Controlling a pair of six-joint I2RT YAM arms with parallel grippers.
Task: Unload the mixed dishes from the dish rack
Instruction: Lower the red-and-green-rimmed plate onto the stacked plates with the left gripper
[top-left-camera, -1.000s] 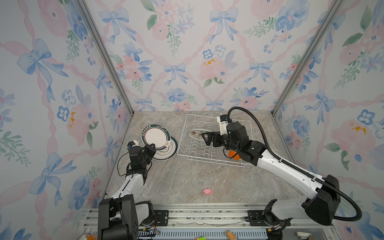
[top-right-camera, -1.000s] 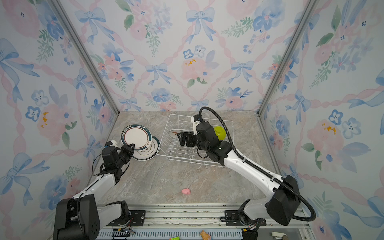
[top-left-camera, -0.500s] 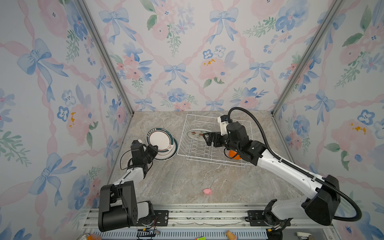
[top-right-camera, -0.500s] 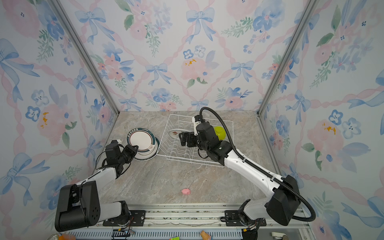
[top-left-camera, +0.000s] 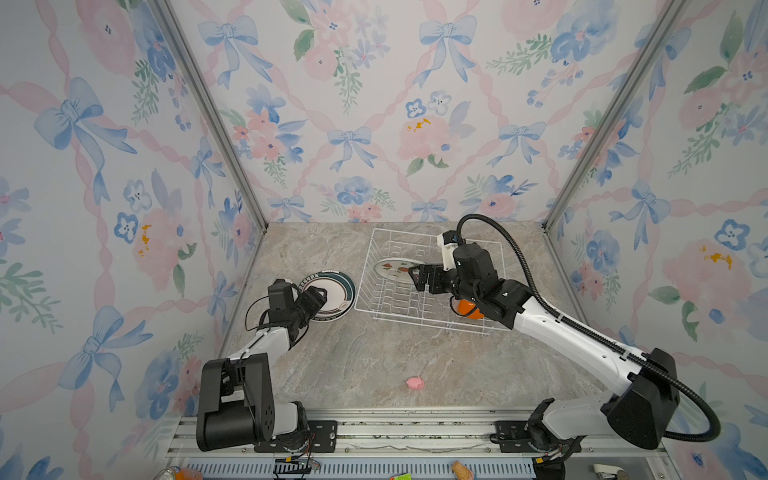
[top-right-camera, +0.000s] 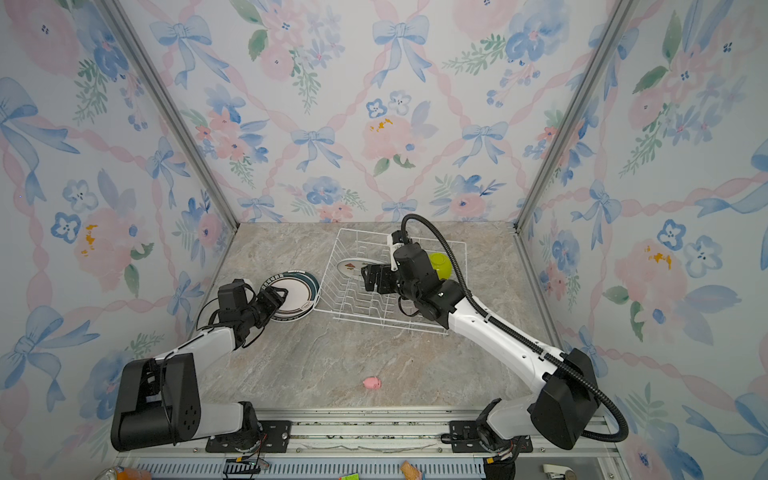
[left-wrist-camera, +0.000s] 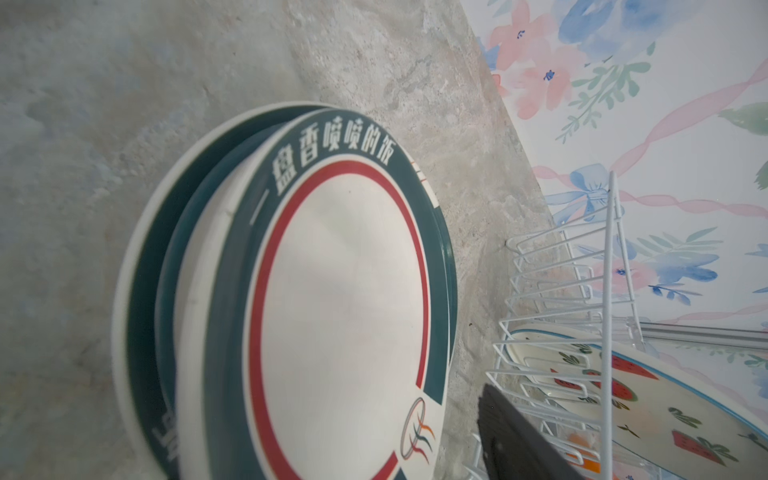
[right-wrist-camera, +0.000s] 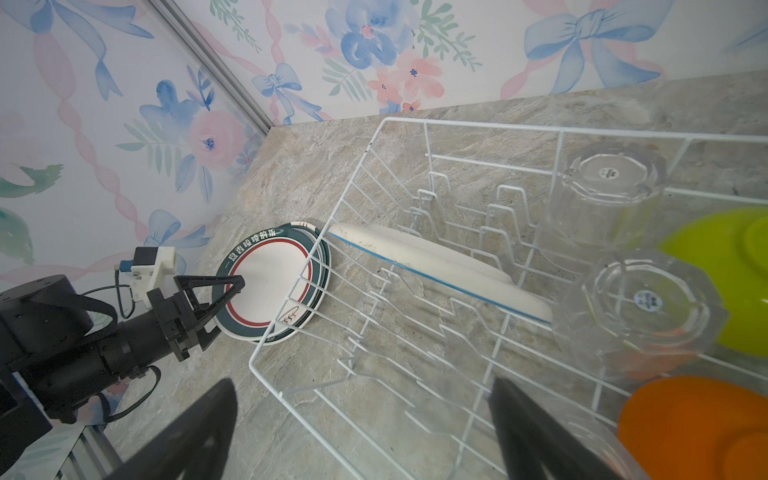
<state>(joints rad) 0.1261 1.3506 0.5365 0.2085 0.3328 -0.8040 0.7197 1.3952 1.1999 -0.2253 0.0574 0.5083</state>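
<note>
Shows a white wire dish rack (top-left-camera: 407, 232) on a marbled worktop (top-left-camera: 374, 357), seen from above. Left to unload, inside the rack: a fruit-print plate (top-left-camera: 395, 266) leaning low across the prongs at the rack's left end; a clear glass (right-wrist-camera: 611, 195) and a second glass (right-wrist-camera: 640, 307), both upside down, mid-rack; a lime-green bowl (top-right-camera: 440, 264) and an orange bowl (top-left-camera: 467, 309) at the rack's right end. Already out, just left of the rack: a stack of green-rimmed plates (top-left-camera: 332, 291) lying flat, the top plate off-centre on the one beneath.

At the stack's rim, on the side away from the rack: left claw (top-left-camera: 318, 298), spread, gripping nothing as far as can be seen. Over the rack's left end, just above the fruit-print plate: right claw (top-left-camera: 417, 279), spread wide and empty.

Risks, as judged from this layout:
- Could nudge the off-centre top plate while backing the left claw away, sliding it off the stack or against the rack's left wall.
- Could lose the fruit-print plate from a pinch on its thin, glazed rim, dropping it back onto the wires.
- Could snag that plate on the prongs during the lift and drag the light rack along.
- Could tip the glasses, close beside the plate's inner edge, if the plate swings toward mid-rack
</note>
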